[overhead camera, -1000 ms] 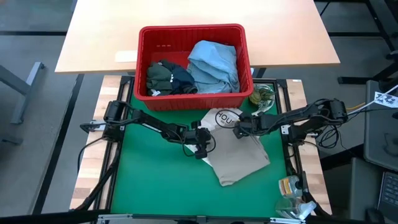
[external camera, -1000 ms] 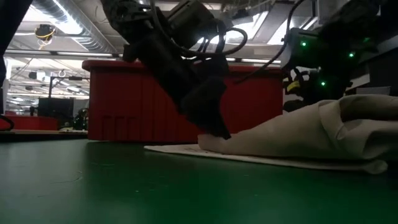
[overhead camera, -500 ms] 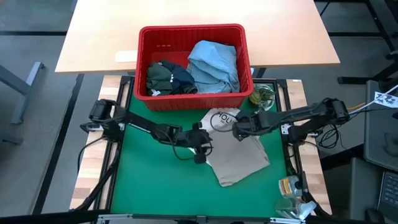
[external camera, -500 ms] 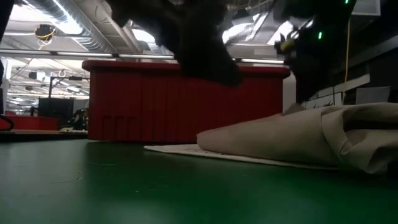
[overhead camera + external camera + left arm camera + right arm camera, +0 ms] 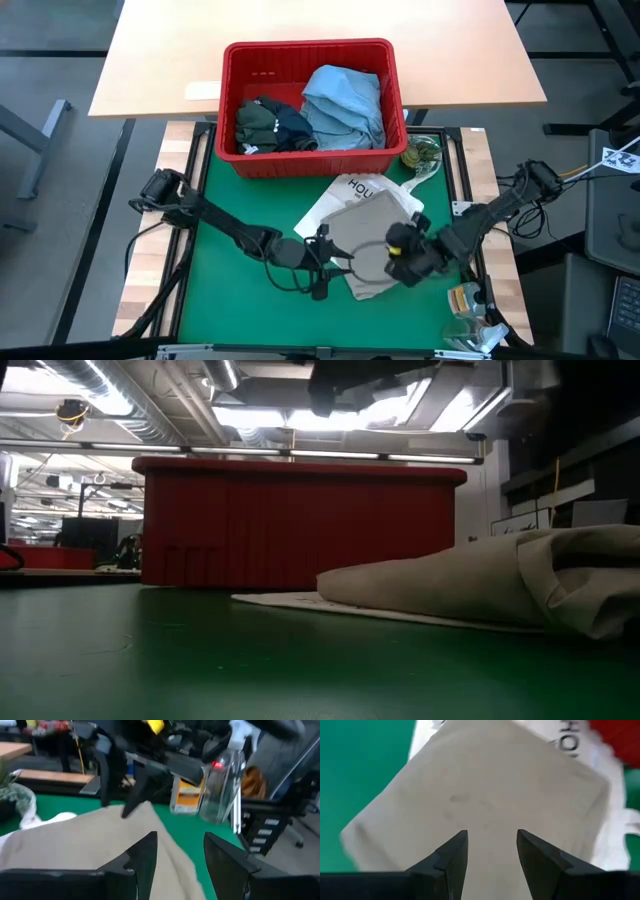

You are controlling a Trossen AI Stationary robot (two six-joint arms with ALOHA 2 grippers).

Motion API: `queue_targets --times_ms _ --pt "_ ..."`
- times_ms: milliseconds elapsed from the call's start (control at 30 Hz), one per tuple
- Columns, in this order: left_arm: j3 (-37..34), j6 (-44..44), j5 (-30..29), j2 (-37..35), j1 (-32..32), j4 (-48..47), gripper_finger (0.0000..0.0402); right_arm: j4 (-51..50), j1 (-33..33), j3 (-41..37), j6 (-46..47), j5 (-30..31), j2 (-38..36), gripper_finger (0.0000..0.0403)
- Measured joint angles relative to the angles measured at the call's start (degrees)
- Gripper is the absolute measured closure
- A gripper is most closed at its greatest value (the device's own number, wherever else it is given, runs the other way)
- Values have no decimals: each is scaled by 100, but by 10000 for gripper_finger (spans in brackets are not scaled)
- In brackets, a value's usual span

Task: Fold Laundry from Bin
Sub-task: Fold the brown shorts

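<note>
From above: red bin (image 5: 232, 60) at the far side of the green counter (image 5: 225, 290), holding a light blue shirt (image 5: 345, 105) and dark garments (image 5: 270, 125); just before it a white tote bag (image 5: 345, 190), partly under a folded beige garment (image 5: 370, 230); left gripper (image 5: 322, 262) at that garment's left edge, right gripper (image 5: 400, 250) over its right part, both parted and empty. At counter level: bin wall (image 5: 300, 525) behind, beige garment (image 5: 480, 585) lying in a low heap over the flat tote (image 5: 290, 600). Past the left wrist: dark fingers (image 5: 145, 857) apart over the beige cloth (image 5: 75, 845), holding nothing. Past the right wrist: fingers (image 5: 452, 852) spread above the beige garment (image 5: 490, 785), nothing between them
</note>
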Motion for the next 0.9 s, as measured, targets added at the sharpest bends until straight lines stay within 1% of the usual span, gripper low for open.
queue_targets --times_ms 100,200,367,500,633,800,900 --pt "0 6 -2 333 -43 709 246 8 381 -6 314 1 30 233" --pt "0 6 -4 663 -43 1107 246 0 693 -6 617 16 30 233" --pt "0 8 3 1099 57 1122 246 -26 1042 -6 743 56 32 233" --pt "0 10 381 1416 204 1137 246 -5 1208 -106 758 143 32 233" --pt "0 -44 806 1575 330 1218 246 8 1322 -458 1099 30 32 233" --pt "4 -164 870 1557 378 1284 246 402 1448 -1001 1461 -86 36 233" --pt "4 -180 880 1557 378 1268 246 470 1472 -1309 1673 -278 36 233"
